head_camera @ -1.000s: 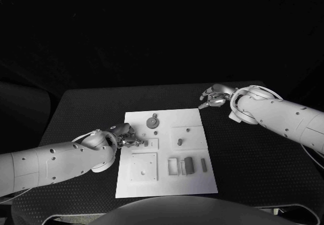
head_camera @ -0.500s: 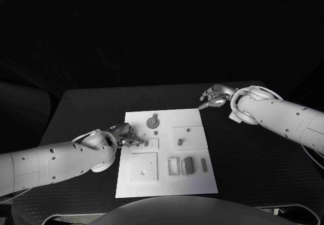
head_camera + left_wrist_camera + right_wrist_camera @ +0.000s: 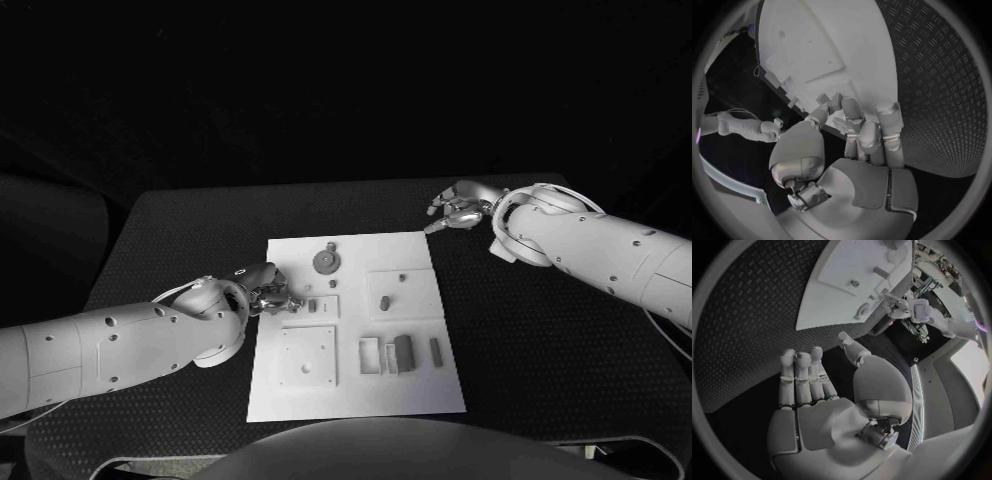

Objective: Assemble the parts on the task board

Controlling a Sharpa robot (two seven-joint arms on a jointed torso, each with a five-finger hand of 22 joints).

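I see the white task board [image 3: 353,330] mid-table with its small parts [image 3: 402,352] on it, my left hand [image 3: 267,290] at its left edge, fingers bunched, contents unclear, my right hand [image 3: 459,208] released beyond its far right corner.

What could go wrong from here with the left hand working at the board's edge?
1. The left hand has its fingers bunched at the task board's left edge; whether they hold a part is unclear, so a piece may slip unnoticed.
2. Pushing there could slide the board, since the right hand hangs open off its far corner, not bracing it.
3. The round part lies close by and could get knocked.
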